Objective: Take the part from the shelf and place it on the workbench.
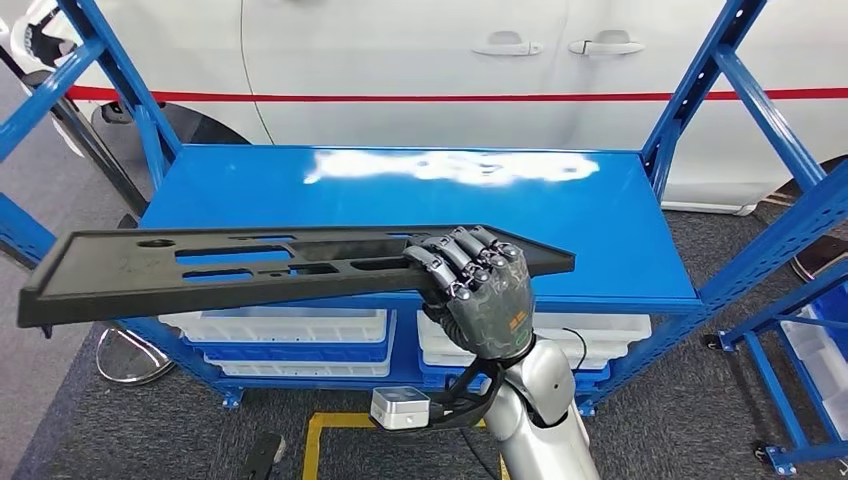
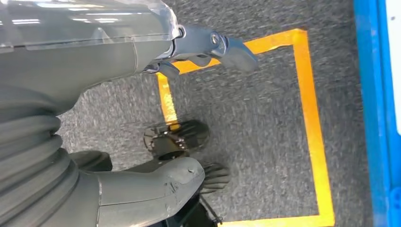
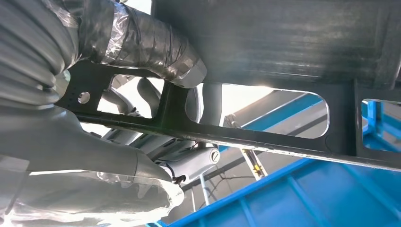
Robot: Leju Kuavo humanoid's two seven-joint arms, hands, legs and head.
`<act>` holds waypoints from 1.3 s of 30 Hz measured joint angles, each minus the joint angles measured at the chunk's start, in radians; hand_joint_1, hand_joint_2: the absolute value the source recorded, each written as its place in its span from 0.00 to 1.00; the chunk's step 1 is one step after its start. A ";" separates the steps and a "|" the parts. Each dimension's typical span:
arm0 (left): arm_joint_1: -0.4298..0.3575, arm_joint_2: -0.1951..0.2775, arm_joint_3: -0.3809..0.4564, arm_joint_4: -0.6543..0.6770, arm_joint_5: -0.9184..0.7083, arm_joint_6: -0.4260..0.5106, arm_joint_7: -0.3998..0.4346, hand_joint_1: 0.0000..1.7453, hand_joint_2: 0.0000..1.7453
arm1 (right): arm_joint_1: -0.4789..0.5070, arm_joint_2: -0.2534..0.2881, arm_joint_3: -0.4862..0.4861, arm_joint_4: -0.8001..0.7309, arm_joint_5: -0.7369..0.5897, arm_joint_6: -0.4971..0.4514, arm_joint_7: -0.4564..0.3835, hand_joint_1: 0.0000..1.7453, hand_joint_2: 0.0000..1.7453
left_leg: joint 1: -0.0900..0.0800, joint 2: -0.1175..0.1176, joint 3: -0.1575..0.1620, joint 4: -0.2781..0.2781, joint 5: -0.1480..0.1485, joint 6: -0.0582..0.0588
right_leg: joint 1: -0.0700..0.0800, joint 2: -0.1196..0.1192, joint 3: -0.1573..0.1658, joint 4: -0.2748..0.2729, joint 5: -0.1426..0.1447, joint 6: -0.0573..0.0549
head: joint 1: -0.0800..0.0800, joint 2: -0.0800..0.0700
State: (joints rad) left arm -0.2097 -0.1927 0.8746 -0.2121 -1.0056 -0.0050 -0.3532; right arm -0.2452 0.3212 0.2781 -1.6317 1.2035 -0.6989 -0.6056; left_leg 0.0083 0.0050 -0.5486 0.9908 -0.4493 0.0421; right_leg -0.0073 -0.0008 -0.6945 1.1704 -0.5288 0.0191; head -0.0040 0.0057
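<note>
Head view shows the robot's right hand [image 1: 480, 290] holding a long black part [image 1: 250, 265]. The dark fingers [image 1: 462, 255] curl over the top of the part near its right end, and the palm sits under its near edge. The silver arm comes up from below to reach it.

The part is flat and thin, with long slots cut through it and a small round hole near its left end. It sticks out far to the left of the hand. That far end hangs in the air, past the left edge of the blue worktop [image 1: 620, 230]. The rest of the part sits over the front of the worktop. I cannot tell if it touches the worktop or is just above it.

From the right wrist view, the part [image 3: 283, 142] is seen from below, with the thick grey thumb [image 3: 142, 45] pressed against it.

In the left wrist view, the left hand [image 2: 208, 47] hangs down by the robot's side over grey carpet. It holds nothing and its fingers look loose and apart.

Under the worktop are white bins [image 1: 290, 328] on a lower level. Blue frame posts [image 1: 700, 90] stand at the sides. A white car [image 1: 450, 60] is behind, with a red belt stretched in front of it. Yellow tape [image 2: 309, 123] marks a box on the floor.
</note>
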 joint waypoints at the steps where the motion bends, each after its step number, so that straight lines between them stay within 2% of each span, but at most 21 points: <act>1: 0.000 0.000 0.000 0.000 0.000 0.000 0.000 0.00 1.00 | 0.000 0.000 0.000 0.000 0.001 0.000 0.000 1.00 1.00 | 0.000 0.001 -0.012 0.002 0.008 0.002 | 0.000 0.000 -0.018 0.064 -0.041 0.003 | 0.000 0.000; 2: 0.002 0.000 0.000 0.000 0.000 0.000 0.000 0.00 1.00 | 0.001 0.000 0.000 0.001 0.002 0.000 0.001 1.00 1.00 | -0.001 0.002 -0.024 0.004 0.015 0.001 | -0.001 0.000 -0.029 0.114 -0.065 0.005 | 0.000 0.000; 4: 0.004 -0.001 0.000 0.000 0.001 0.000 0.000 0.00 1.00 | 0.003 -0.001 0.000 0.003 0.003 0.000 0.000 1.00 1.00 | 0.000 0.003 -0.048 0.011 0.027 -0.002 | -0.005 0.000 0.001 0.117 -0.053 0.008 | 0.000 0.000; 6: 0.004 -0.002 0.000 0.000 0.001 -0.002 0.000 0.00 1.00 | 0.004 -0.001 0.000 0.006 0.004 0.000 0.000 1.00 1.00 | 0.001 0.003 -0.069 0.023 0.036 -0.007 | -0.008 0.000 0.091 -0.005 -0.010 0.006 | 0.000 0.000; 8: 0.005 -0.004 -0.001 0.000 -0.001 -0.005 0.000 0.00 1.00 | 0.006 0.000 0.000 0.006 0.008 0.000 0.000 1.00 1.00 | -0.001 0.002 -0.082 0.034 0.042 -0.017 | -0.005 0.001 0.157 -0.108 0.008 -0.003 | 0.000 0.000; 12: 0.008 -0.005 -0.003 0.000 -0.004 -0.009 0.000 0.00 1.00 | 0.012 0.000 0.000 0.007 0.026 0.000 0.000 1.00 1.00 | 0.000 0.001 -0.096 0.039 0.056 -0.043 | 0.000 0.001 0.154 -0.137 0.025 -0.031 | 0.000 0.000; 13: 0.010 -0.005 -0.004 0.000 -0.004 -0.009 -0.001 0.00 1.00 | 0.013 0.000 0.000 0.009 0.030 0.000 0.000 1.00 1.00 | 0.001 0.000 -0.105 0.052 0.038 -0.049 | -0.002 -0.001 0.146 -0.139 0.035 -0.040 | -0.001 0.000; 15: 0.011 -0.005 -0.004 0.000 -0.002 -0.009 -0.002 0.00 1.00 | 0.013 0.000 0.000 0.013 0.035 0.000 0.000 1.00 1.00 | 0.005 -0.001 -0.139 0.138 -0.044 -0.061 | -0.004 -0.004 0.125 -0.141 0.055 -0.053 | -0.001 0.000; 17: 0.012 -0.005 -0.004 0.000 -0.002 -0.009 -0.003 0.00 1.00 | 0.014 0.000 0.000 0.017 0.037 0.000 0.000 1.00 1.00 | 0.006 -0.001 -0.174 0.266 -0.123 -0.068 | -0.002 -0.005 0.099 -0.140 0.073 -0.057 | -0.001 0.000; 18: 0.013 -0.005 -0.004 0.000 -0.002 -0.009 -0.003 0.00 1.00 | 0.015 0.000 0.000 0.019 0.038 0.000 -0.001 1.00 1.00 | 0.006 -0.001 -0.177 0.307 -0.134 -0.069 | -0.001 -0.005 0.086 -0.139 0.082 -0.057 | -0.001 0.000; 20: 0.013 -0.005 -0.004 0.000 -0.002 -0.009 -0.003 0.00 1.00 | 0.017 0.000 0.000 0.022 0.038 0.000 -0.001 1.00 1.00 | 0.006 -0.001 -0.126 0.278 -0.100 -0.065 | 0.001 -0.005 0.063 -0.136 0.099 -0.055 | -0.001 0.000; 23: 0.009 -0.005 -0.005 0.000 -0.001 -0.008 -0.006 0.00 1.00 | 0.017 0.000 0.000 0.023 0.039 0.000 -0.001 1.00 1.00 | 0.000 -0.002 0.021 0.073 -0.060 -0.047 | 0.004 -0.005 0.042 -0.134 0.121 -0.046 | -0.001 0.000; 25: 0.005 -0.005 -0.005 0.000 0.003 -0.007 -0.015 0.00 1.00 | 0.016 0.000 0.001 0.024 0.038 0.000 0.000 1.00 1.00 | -0.007 -0.003 0.053 0.010 -0.064 -0.036 | 0.002 -0.006 0.039 -0.138 0.137 -0.034 | -0.001 0.000; 27: 0.002 -0.006 -0.005 0.000 0.009 -0.006 -0.023 0.00 1.00 | 0.014 -0.001 0.005 0.028 0.039 0.000 0.004 1.00 1.00 | -0.007 -0.002 0.045 0.000 -0.045 -0.025 | 0.001 -0.007 0.037 -0.145 0.148 -0.022 | -0.001 0.000; 28: 0.000 -0.007 -0.005 0.000 0.011 -0.005 -0.024 0.00 1.00 | 0.013 -0.001 0.008 0.031 0.043 0.000 0.008 1.00 1.00 | -0.005 0.000 0.040 -0.006 -0.034 -0.018 | 0.001 -0.006 0.031 -0.138 0.137 -0.017 | -0.001 0.000; 30: -0.007 -0.010 -0.005 0.000 0.013 -0.005 -0.024 0.00 1.00 | 0.009 -0.002 0.016 0.037 0.054 0.000 0.017 1.00 1.00 | 0.000 0.003 0.022 -0.012 -0.009 -0.004 | 0.001 -0.003 0.002 -0.064 0.060 -0.009 | -0.001 0.000; 32: -0.010 -0.011 -0.005 0.000 0.013 -0.004 -0.024 0.00 1.00 | 0.007 -0.002 0.022 0.043 0.061 0.000 0.023 1.00 1.00 | -0.001 0.004 -0.005 -0.008 0.009 0.001 | 0.000 -0.002 -0.035 0.063 -0.027 -0.003 | -0.001 0.000; 34: -0.008 -0.013 -0.006 0.000 0.010 -0.004 -0.021 0.00 1.00 | 0.007 -0.002 0.025 0.050 0.068 0.000 0.028 1.00 1.00 | -0.002 0.004 -0.034 -0.002 0.025 -0.001 | 0.000 -0.002 -0.033 0.128 -0.039 0.000 | -0.001 0.000; 35: -0.006 -0.014 -0.007 0.000 0.006 -0.004 -0.018 0.00 1.00 | 0.006 -0.002 0.027 0.053 0.071 0.000 0.030 1.00 1.00 | -0.002 0.004 -0.048 0.002 0.032 -0.002 | 0.000 -0.002 -0.007 0.111 -0.020 -0.001 | -0.001 0.000; 37: -0.003 -0.016 -0.013 0.000 -0.004 -0.004 -0.011 0.00 1.00 | 0.006 -0.002 0.032 0.058 0.073 0.000 0.030 1.00 1.00 | -0.002 0.003 -0.070 0.011 0.043 -0.008 | 0.001 -0.001 0.083 -0.006 0.020 -0.008 | -0.001 0.000; 39: 0.000 -0.019 -0.022 0.000 -0.016 -0.004 -0.008 0.00 1.00 | 0.006 -0.002 0.038 0.059 0.075 0.000 0.030 1.00 1.00 | -0.003 0.003 -0.083 0.018 0.053 -0.017 | 0.007 0.000 0.156 -0.121 0.025 -0.018 | -0.001 0.000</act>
State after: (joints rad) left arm -0.2093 -0.2121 0.8531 -0.2121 -1.0213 -0.0093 -0.3611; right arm -0.2389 0.3191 0.3161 -1.5727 1.2786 -0.6989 -0.5760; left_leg 0.0050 0.0080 -0.6315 1.0084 -0.3960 0.0246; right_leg -0.0006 -0.0009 -0.5389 1.0499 -0.5039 0.0013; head -0.0051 0.0057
